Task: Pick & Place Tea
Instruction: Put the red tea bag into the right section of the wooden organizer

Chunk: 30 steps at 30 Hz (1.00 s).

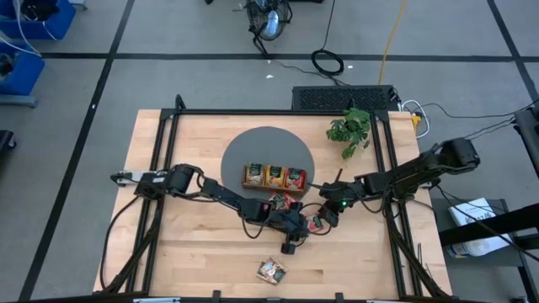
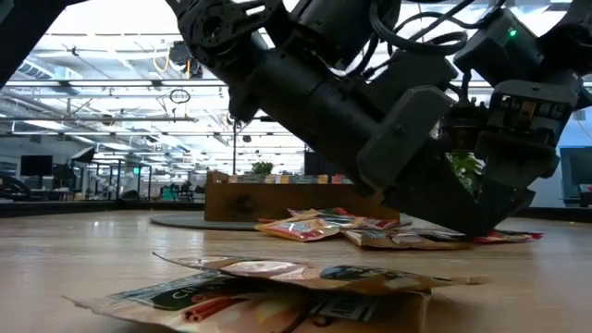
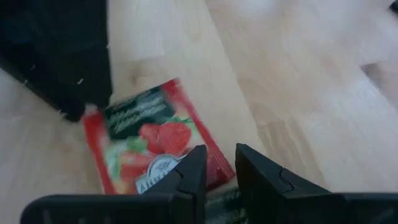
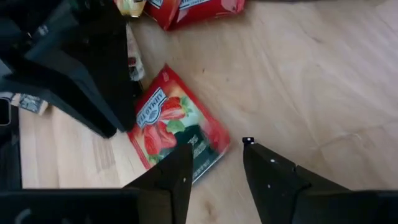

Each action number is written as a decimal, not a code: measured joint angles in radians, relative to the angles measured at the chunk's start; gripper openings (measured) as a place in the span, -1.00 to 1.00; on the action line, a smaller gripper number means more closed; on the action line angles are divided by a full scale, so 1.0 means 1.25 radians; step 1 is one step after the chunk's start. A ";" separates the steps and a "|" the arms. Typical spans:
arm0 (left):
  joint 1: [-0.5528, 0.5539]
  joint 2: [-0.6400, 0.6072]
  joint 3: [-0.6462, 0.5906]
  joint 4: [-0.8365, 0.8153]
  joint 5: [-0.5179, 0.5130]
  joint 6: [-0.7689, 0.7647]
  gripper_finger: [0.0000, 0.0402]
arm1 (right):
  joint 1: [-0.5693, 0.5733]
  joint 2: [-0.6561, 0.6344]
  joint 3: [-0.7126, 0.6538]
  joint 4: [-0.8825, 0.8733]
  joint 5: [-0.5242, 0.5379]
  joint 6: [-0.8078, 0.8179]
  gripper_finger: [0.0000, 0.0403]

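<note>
Both grippers, left (image 3: 219, 169) narrow and right (image 4: 217, 163) wider, hover over one red sachet (image 4: 177, 123) mid-tabletop; next, one must close on it.

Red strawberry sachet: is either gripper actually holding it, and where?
Neither. The red strawberry sachet lies flat on the table; the left gripper and right gripper stand at its edge, jaws apart.

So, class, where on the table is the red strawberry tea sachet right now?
In the high view the red strawberry sachet lies flat on the wooden table, right of centre, between the left gripper and right gripper, nearer than the tray.
</note>
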<state>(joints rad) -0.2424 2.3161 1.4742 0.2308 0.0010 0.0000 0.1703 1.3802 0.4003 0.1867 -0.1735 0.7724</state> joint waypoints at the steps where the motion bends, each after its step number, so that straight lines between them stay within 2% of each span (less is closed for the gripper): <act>1: 0.000 0.004 0.000 0.011 0.004 0.000 -0.56 | -0.001 0.002 0.000 0.006 -0.006 0.003 -0.33; 9: 0.016 0.019 0.000 0.039 0.040 -0.011 -0.56 | 0.002 0.004 0.000 0.016 -0.026 0.017 -0.33; 22: 0.023 0.019 0.000 0.045 0.037 -0.008 -0.56 | 0.024 0.006 -0.002 0.040 -0.043 -0.022 -0.34; 26: 0.025 0.019 0.000 0.046 0.035 -0.008 -0.56 | 0.025 0.007 -0.003 0.051 -0.041 -0.035 -0.44; 30: 0.025 0.019 0.000 0.046 0.034 -0.004 -0.56 | 0.025 0.007 -0.003 0.057 -0.026 -0.048 -0.65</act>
<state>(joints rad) -0.2108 2.3402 1.4738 0.2882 0.0441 -0.0044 0.2016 1.3891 0.3962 0.2578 -0.2063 0.7125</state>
